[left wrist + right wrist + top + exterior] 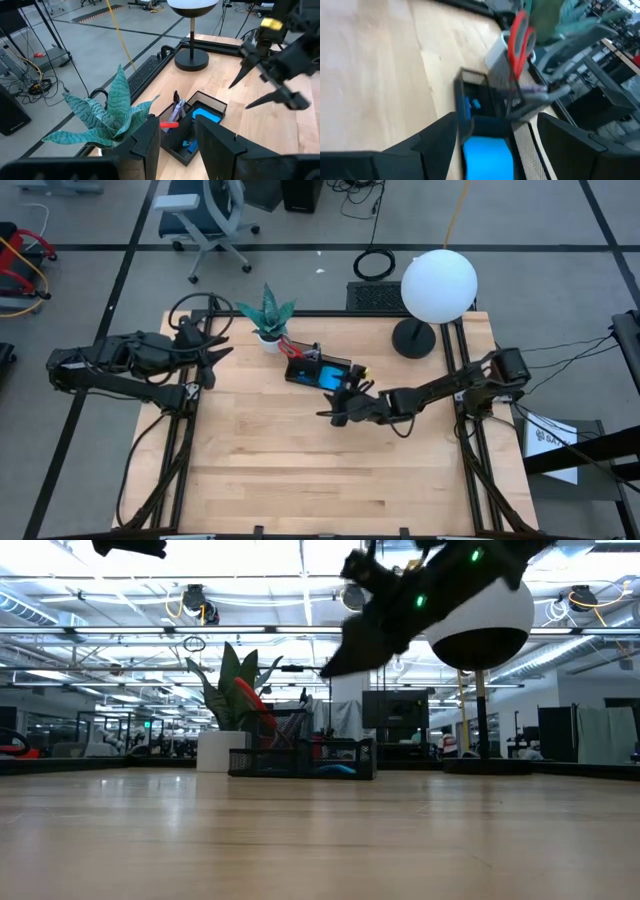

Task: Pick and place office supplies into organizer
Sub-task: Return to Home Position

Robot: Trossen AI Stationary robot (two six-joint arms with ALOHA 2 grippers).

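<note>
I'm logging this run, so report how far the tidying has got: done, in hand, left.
Done: scissors, pens, blue notepad and small blue clip all sit in the organizer. In hand: nothing; right gripper hangs open beside it, left gripper open near the plant. Left: only parking the arms, it seems.

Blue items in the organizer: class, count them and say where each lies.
2. The blue notepad lies in the organizer's compartment nearer the lamp; the small blue clip sits in a compartment nearer the plant. Others may be hidden behind the walls.
</note>
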